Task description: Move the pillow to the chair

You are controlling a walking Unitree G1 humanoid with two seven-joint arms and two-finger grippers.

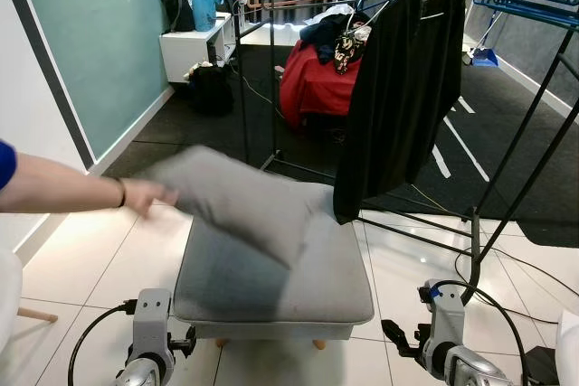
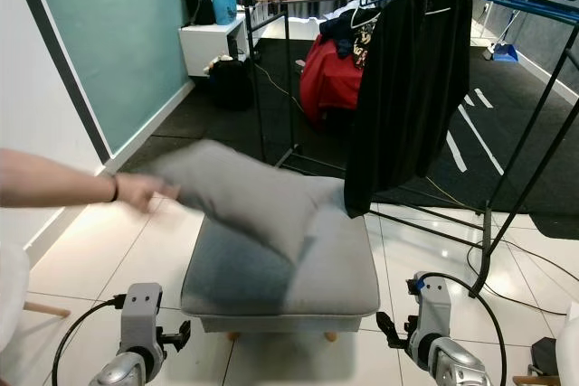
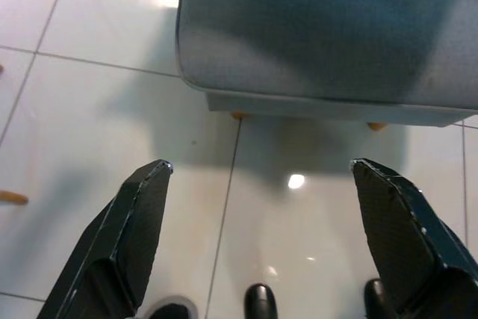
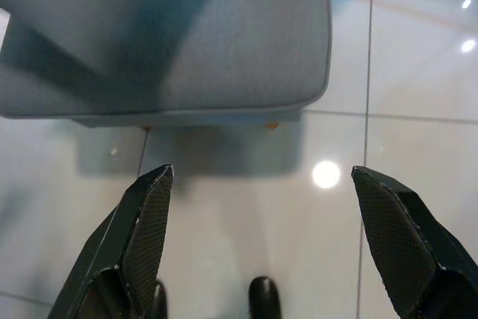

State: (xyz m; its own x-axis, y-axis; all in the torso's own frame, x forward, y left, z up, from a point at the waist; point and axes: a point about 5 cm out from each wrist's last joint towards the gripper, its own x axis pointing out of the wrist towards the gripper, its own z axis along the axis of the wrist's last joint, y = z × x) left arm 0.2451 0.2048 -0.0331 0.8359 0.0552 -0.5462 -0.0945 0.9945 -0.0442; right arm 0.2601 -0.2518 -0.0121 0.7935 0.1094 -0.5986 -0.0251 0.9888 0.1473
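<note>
Left eye view shows a person's hand (image 1: 145,196) holding the grey pillow (image 1: 237,198), blurred, above the grey footstool (image 1: 271,287). Both grippers hang low over the white tiled floor (image 1: 81,259), before the stool: left gripper (image 3: 258,184) and right gripper (image 4: 261,188), each spread wide and grasping nothing.
</note>
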